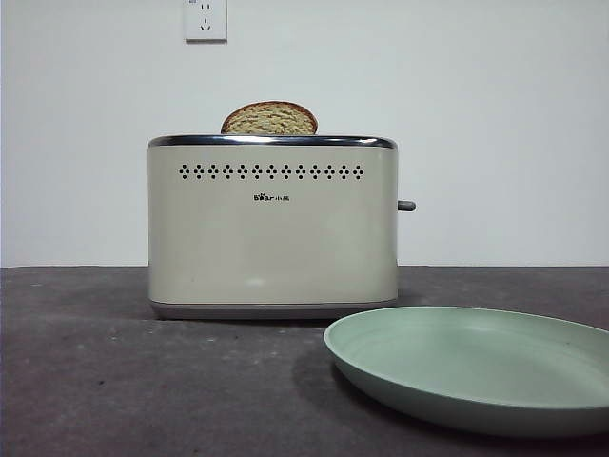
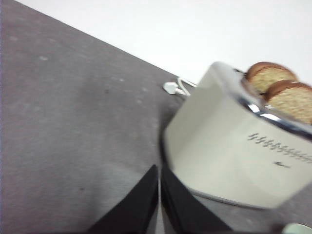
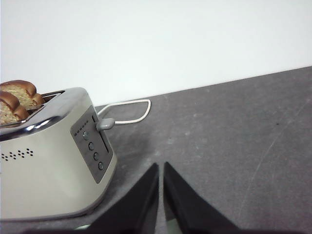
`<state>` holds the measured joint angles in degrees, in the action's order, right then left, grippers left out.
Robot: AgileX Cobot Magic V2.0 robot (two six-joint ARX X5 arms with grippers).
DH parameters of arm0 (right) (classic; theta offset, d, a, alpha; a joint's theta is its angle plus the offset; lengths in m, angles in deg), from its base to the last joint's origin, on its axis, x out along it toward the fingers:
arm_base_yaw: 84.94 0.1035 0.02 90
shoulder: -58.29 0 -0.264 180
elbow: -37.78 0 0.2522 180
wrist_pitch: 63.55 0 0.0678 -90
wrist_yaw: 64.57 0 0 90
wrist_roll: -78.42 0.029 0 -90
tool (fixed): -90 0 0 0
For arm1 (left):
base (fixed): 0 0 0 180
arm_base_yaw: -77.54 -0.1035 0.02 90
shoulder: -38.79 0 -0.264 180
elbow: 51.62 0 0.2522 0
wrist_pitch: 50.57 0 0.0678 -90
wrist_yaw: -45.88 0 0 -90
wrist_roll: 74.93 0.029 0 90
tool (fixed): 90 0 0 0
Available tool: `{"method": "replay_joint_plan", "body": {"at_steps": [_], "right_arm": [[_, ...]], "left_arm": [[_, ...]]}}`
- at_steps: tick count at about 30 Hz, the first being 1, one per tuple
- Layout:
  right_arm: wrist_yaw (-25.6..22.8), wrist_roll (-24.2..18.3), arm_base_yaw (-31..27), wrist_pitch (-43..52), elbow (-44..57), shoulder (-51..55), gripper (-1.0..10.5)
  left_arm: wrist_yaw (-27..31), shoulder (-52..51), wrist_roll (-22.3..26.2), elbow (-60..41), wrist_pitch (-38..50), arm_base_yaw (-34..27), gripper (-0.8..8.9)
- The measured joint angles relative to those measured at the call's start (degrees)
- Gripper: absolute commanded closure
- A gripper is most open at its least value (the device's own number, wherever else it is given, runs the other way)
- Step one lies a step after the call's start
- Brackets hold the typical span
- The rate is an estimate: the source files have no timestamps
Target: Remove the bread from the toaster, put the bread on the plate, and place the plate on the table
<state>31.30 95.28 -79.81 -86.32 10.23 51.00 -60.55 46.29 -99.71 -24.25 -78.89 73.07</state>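
Observation:
The cream toaster (image 1: pixel 272 228) stands in the middle of the dark table (image 1: pixel 114 381). A slice of bread (image 1: pixel 269 119) sticks up from its top; the wrist views show two slices side by side in the slots (image 2: pixel 280 90) (image 3: pixel 17 100). The pale-green plate (image 1: pixel 476 367) lies on the table in front of the toaster, to the right. My left gripper (image 2: pixel 159 175) is shut and empty, above the table off one end of the toaster (image 2: pixel 229 151). My right gripper (image 3: pixel 160 170) is shut and empty, off the lever end of the toaster (image 3: pixel 53 156). Neither arm shows in the front view.
A white cord and plug (image 2: pixel 174 87) lie on the table behind the toaster; the cord also loops behind it in the right wrist view (image 3: pixel 131 109). A wall socket (image 1: pixel 206 19) is on the white wall. The grey lever (image 3: pixel 105 124) sticks out of the toaster's side.

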Motion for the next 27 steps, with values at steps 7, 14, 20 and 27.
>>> {"method": "replay_joint_plan", "body": {"at_steps": [7,14,20,27], "right_arm": [[4.74,-4.07,0.00,-10.14,-14.53,-12.59,9.4],[11.72,-12.20,0.37,-25.57,-30.56,-24.57,9.4],[12.55,-18.69,3.08,-38.32,-40.00,-31.26,9.4],[12.15,-21.42,5.79,-41.88,-41.68,-32.87,9.4]], "left_arm": [[-7.72,12.52,5.03,15.52,-8.20,0.00,8.07],[-15.74,22.67,13.99,27.63,-16.48,1.44,8.07],[-18.86,28.41,19.63,33.48,-23.96,5.07,8.07],[-19.32,31.56,23.98,36.72,-28.52,9.57,7.99]]}}
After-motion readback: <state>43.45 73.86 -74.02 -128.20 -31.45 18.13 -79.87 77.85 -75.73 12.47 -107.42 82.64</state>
